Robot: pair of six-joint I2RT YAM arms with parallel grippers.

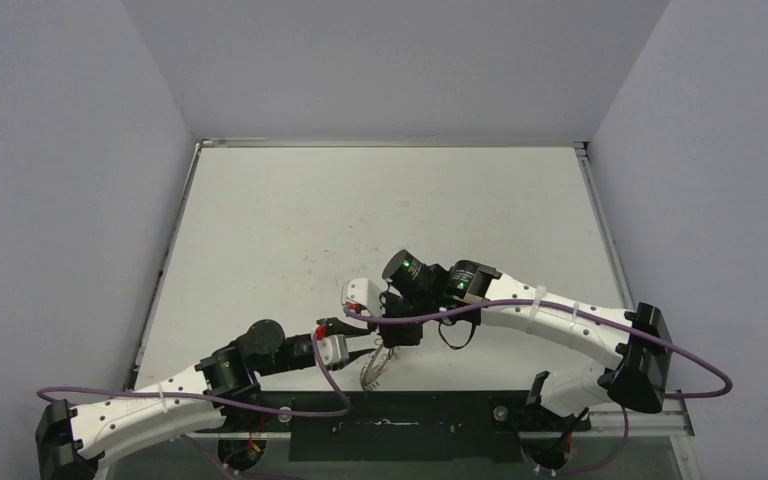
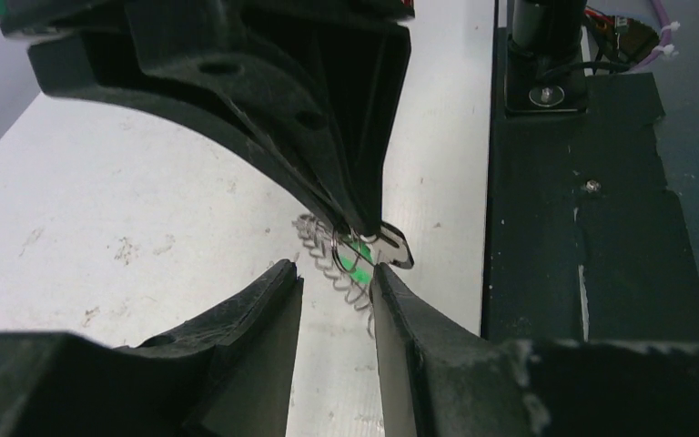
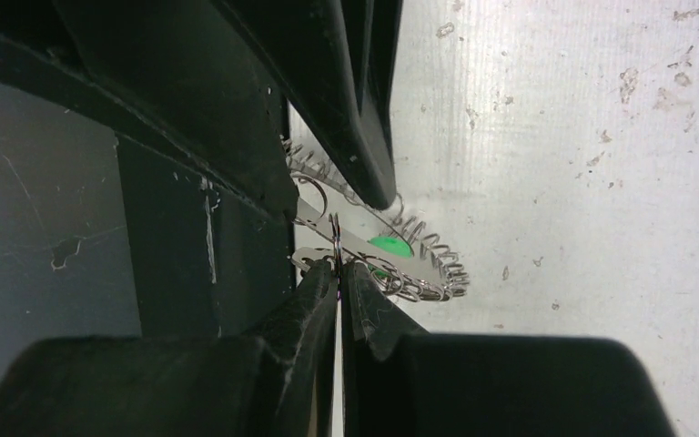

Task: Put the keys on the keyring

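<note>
Top cam overhead-rear; both wrist cams close, share keyring (image 3: 437, 259)

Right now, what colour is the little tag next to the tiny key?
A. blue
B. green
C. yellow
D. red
B: the tag beside the silvery key is bright green, and it shows against the wire loops of the keyring in both wrist views.

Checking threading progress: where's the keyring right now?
In the top view the keyring is low centre, near the table's near edge, between the left end effector and right end effector, with the keys right by it.
</note>
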